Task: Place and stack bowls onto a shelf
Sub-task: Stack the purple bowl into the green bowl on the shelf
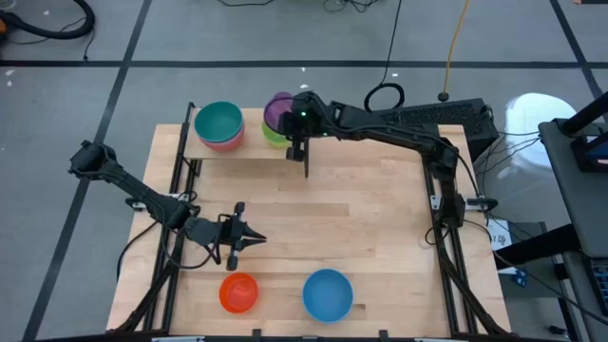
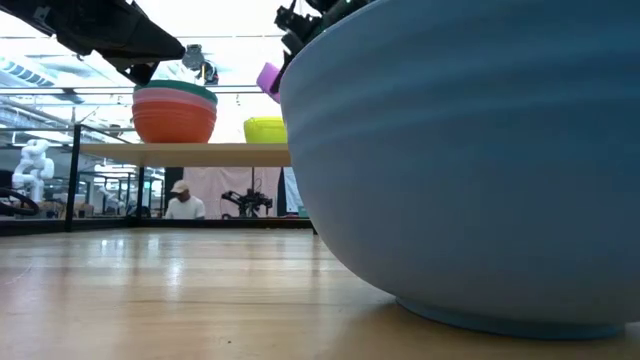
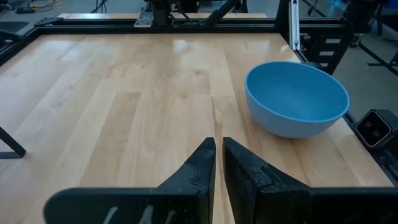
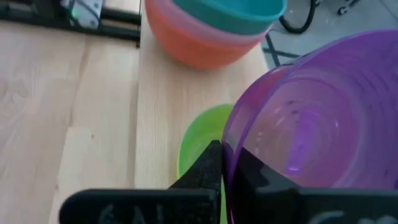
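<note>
Tabletop (image 1: 380,237): You had the light-wood table filling the middle of the high view, with black frame rails along its left and right edges.
Shelf (image 1: 247,150): You had the small light-wood board at the table's 12 o'clock edge, raised on thin black posts; in the low view it showed as a thin plank above the tabletop.
Right arm (image 1: 399,128): It reached in from 3 o'clock across the far edge to the shelf's right half.
Left arm (image 1: 133,190): It came in from 9 o'clock and hung over the near-left part of the table.
Blue bowl (image 1: 328,294): You could see it upright on the tabletop at 6 o'clock, well apart from the shelf, and close enough to the low camera to fill much of that view.
Orange bowl (image 1: 238,292): It sat on the tabletop at 7 o'clock, near the blue bowl but not touching it.
Teal bowl (image 1: 218,121): It topped a nested stack on the shelf's left half, with a pink bowl (image 1: 224,143) under it; the wrist view showed an orange-red bowl (image 4: 193,46) at the bottom.
Purple bowl (image 4: 317,130): Your right gripper (image 4: 225,163) was clamped on its rim, holding it tilted above the shelf's right half.
Green bowl (image 4: 202,140): It sat on the shelf directly beneath the purple one; you could not tell whether they touched.
Left gripper (image 3: 219,163): Its fingers were nearly together with only a slit between them, holding nothing, pointed toward 3 o'clock just above the orange bowl.
</note>
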